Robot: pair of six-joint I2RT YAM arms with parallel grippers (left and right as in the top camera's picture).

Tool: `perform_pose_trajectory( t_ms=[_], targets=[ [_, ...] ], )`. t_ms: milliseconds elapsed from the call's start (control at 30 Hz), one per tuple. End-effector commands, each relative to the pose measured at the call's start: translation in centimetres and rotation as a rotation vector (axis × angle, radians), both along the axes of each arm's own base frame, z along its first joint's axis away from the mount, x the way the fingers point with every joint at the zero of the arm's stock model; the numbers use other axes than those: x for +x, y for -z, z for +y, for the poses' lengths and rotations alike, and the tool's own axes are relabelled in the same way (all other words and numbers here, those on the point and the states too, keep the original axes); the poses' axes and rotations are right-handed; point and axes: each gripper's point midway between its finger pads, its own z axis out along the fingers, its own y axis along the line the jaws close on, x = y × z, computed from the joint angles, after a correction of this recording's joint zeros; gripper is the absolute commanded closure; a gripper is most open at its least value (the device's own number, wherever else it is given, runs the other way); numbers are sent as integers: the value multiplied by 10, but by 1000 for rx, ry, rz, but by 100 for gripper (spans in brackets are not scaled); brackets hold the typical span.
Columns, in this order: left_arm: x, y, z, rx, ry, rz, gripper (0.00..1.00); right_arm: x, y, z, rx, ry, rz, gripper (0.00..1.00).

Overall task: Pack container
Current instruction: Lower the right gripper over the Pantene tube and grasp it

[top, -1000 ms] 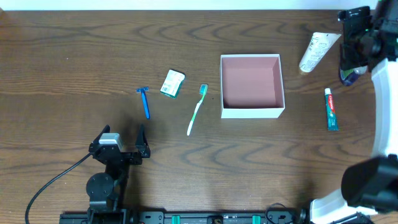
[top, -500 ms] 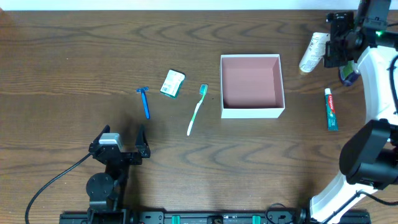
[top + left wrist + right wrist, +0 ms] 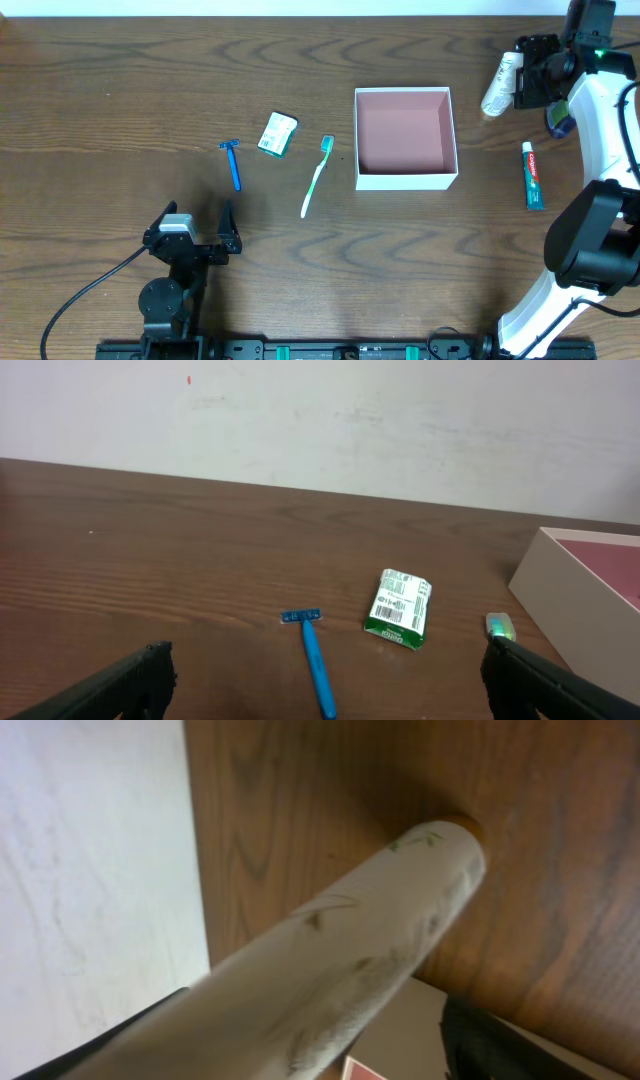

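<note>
Light, squashy, probably slick white tube (image 3: 350, 950): best pinched mid-body. Straddled by right claw (image 3: 300, 1045), not yet clamped; left claw (image 3: 335, 680) gaping, empty.

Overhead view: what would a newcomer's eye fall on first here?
The square container, white outside and pink inside, stands empty near the middle of the table. At the far right, the right arm's fingers straddle a white tube. A blue razor, a green packet and a toothbrush lie to the container's left.
</note>
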Motion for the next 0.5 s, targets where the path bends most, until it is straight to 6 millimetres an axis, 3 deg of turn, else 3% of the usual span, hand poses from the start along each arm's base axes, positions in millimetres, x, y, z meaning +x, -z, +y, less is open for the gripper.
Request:
perform_pose_trajectory(
  t_ms=[0,467],
  targets=[
    [-1,16,0,5,2,45,2,-3,2,3,-3,0,22,25],
    [-1,16,0,5,2,45,2,-16,10,-6,-59,9,85,44]
  ],
)
